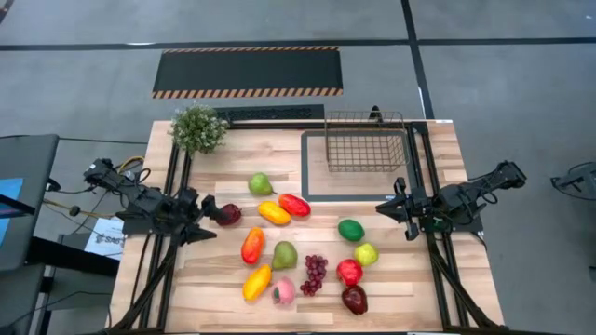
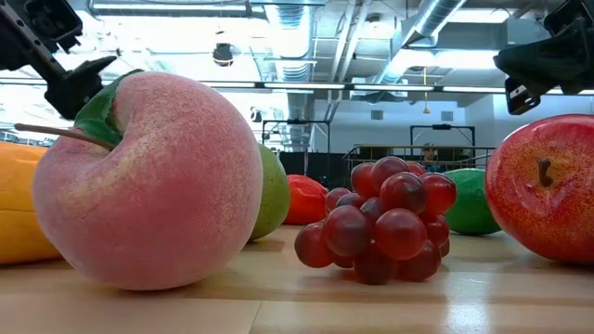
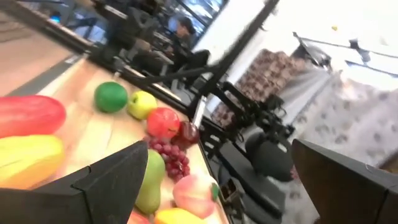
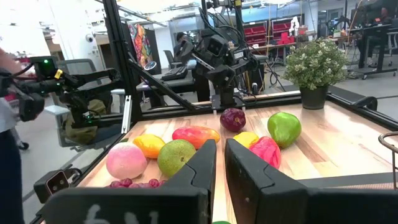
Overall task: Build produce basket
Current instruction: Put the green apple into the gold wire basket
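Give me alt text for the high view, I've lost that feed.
About a dozen toy fruits lie loose on the wooden table, and the wire basket at the far right stands empty. The left gripper sits beside a dark red fruit; the right gripper, partly open, holds nothing.

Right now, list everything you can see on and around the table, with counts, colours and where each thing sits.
basket: one, dark wire mesh, holding nothing, far right on the grey-framed mat.
potted plant: one, green, far left corner.
produce: thirteen pieces, loose on the wood near the middle and front.
- green pear, red mango, yellow mango, dark red piece
- lime, yellow-green apple, orange-red mango, second green pear
- purple grapes, red apple, dark red piece in front, orange-yellow mango, pink peach
left gripper: one, dark, open, left side beside the dark red piece.
right gripper: one, dark, partly open, right side below the basket.
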### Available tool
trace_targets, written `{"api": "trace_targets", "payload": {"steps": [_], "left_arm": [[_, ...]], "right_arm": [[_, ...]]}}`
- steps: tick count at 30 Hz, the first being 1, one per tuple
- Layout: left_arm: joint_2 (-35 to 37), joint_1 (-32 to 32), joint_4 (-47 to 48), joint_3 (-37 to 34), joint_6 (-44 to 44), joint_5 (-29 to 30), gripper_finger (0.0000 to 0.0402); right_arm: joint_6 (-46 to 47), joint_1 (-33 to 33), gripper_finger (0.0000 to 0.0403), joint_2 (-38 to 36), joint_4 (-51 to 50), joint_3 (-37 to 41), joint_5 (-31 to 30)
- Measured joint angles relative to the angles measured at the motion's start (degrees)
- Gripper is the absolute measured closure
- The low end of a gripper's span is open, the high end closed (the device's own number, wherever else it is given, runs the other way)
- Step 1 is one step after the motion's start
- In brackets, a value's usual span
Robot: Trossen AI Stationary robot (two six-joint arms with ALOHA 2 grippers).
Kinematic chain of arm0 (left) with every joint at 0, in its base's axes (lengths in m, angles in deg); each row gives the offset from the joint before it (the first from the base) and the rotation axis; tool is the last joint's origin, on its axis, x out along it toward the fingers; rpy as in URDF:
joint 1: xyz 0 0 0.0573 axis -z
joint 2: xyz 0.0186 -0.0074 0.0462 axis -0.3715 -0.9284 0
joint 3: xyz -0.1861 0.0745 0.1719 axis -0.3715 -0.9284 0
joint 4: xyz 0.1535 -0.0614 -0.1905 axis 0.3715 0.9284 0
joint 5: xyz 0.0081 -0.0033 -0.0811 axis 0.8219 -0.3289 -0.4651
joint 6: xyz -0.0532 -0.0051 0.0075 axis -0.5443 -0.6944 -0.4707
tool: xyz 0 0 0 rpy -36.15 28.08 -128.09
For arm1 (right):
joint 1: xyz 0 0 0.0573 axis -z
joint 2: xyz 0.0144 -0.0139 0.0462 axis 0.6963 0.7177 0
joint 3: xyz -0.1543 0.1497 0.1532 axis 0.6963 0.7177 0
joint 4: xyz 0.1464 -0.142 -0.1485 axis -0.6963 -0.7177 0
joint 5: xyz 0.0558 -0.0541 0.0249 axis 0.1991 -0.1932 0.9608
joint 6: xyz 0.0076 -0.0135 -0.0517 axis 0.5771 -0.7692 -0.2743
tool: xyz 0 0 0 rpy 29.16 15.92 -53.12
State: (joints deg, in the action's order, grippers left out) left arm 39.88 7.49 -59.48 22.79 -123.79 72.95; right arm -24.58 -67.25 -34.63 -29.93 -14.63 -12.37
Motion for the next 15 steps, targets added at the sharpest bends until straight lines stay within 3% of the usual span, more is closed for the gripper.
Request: {"api": "trace_targets", "payload": {"steps": [9, 15], "left_arm": [[0.0, 0.0, -0.1, 0.0, -15.6, 26.1, 0.0017], [0.0, 0.0, 0.3, 0.0, -16.8, 33.8, 0.0017]], "right_arm": [[0.0, 0.0, 0.0342, 0.0, 0.0, 0.0, 0.0], [0.0, 0.0, 0.0343, 0.0, 0.0, 0.0, 0.0]]}}
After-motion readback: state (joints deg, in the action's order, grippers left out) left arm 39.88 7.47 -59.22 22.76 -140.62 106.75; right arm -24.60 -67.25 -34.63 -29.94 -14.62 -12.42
